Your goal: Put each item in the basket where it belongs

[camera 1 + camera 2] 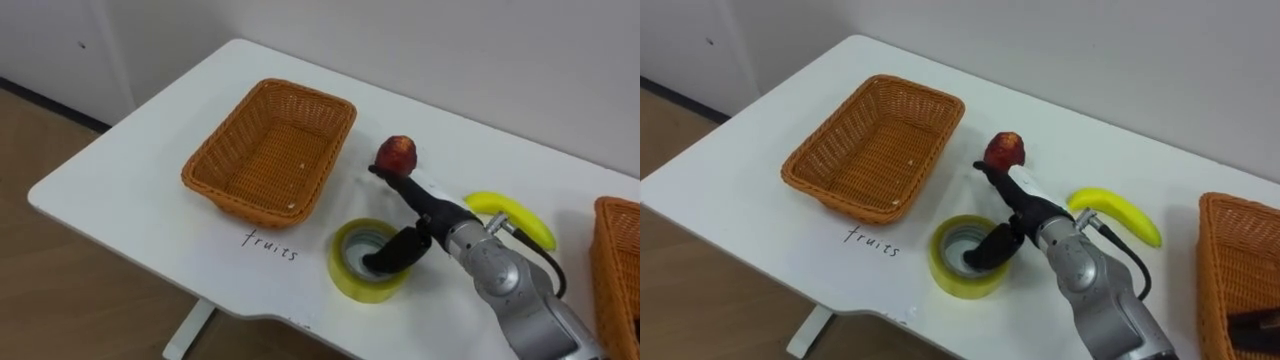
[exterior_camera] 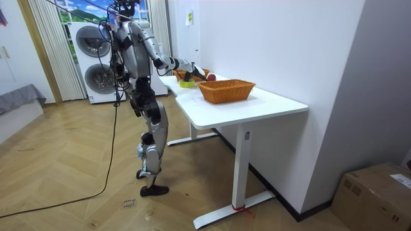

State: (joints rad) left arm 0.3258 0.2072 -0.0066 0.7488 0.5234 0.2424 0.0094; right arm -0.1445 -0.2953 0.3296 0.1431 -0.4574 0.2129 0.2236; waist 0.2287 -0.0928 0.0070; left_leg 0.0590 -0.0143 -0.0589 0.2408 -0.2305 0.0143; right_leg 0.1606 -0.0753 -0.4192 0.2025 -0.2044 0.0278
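Reaching for tape roll w/ right hand [image 1: 432, 210]: fingers straight, open, tips at red fruit's near side, nothing gripped. Thumb hangs over tape roll [image 1: 350, 280]; close on its rim first. Then lift roll clear, carry right to other basket. Banana [image 1: 520, 215] lies right, on table [image 1: 130, 170].

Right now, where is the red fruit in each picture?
Left eye view: the red fruit sits mid-table, just right of the left basket.
Right eye view: same spot, right of that basket.
Room view: a small red dot behind the near basket.
Shared landmark: the right hand, reaching to the tape roll.
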